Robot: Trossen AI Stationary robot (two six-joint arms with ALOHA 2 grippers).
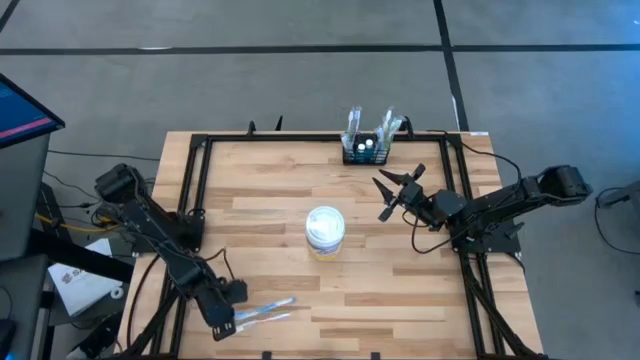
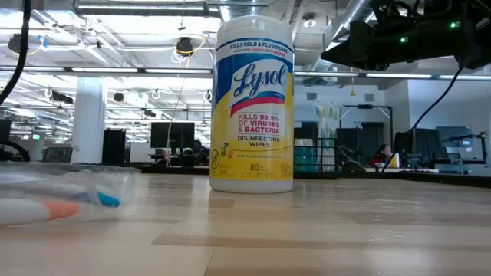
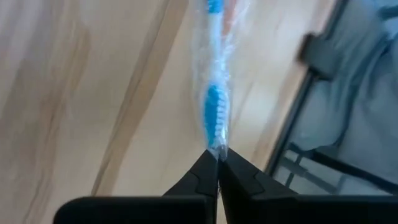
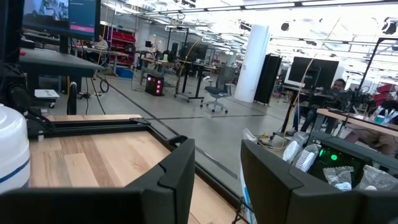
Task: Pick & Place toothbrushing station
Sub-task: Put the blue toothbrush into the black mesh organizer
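Toothbrushing station (image 1: 364, 149): small black slotted rack, open top, set at the far edge of the table just right of centre. Wrapped brushes are seen standing in it, tilted outward. Also seen in the right wrist view (image 4: 348, 165), beside a lit green indicator.

Table (image 1: 270, 210): light butcher-block wood, plank seams visible, bordered by a black metal frame.

Wipes tub (image 1: 325, 229): round canister, white lid, yellow lower body, upright near table centre, well apart from the rack. Printed Lysol label is read in the low view (image 2: 252, 103).

Wrapped toothbrush (image 1: 266, 310): long and thin, sealed in clear crinkled film, held off the table by its end in the left gripper, near the front-left edge of the table. Blue bristle head is seen through the wrap in the left wrist view (image 3: 216, 118); an orange section shows in the low view (image 2: 57, 201).

Left gripper (image 1: 222, 323): low at the front-left of the table, at the end of the wrapped toothbrush. Dark tapered fingers (image 3: 199, 180) are pressed fully together, tips pinched on the end of the film wrap.

Right gripper (image 1: 397, 192): held above the table right of the wipes tub, near the rack but apart from it. Blocky black fingers (image 4: 177, 177) are spread with a clear gap; nothing is held between them.
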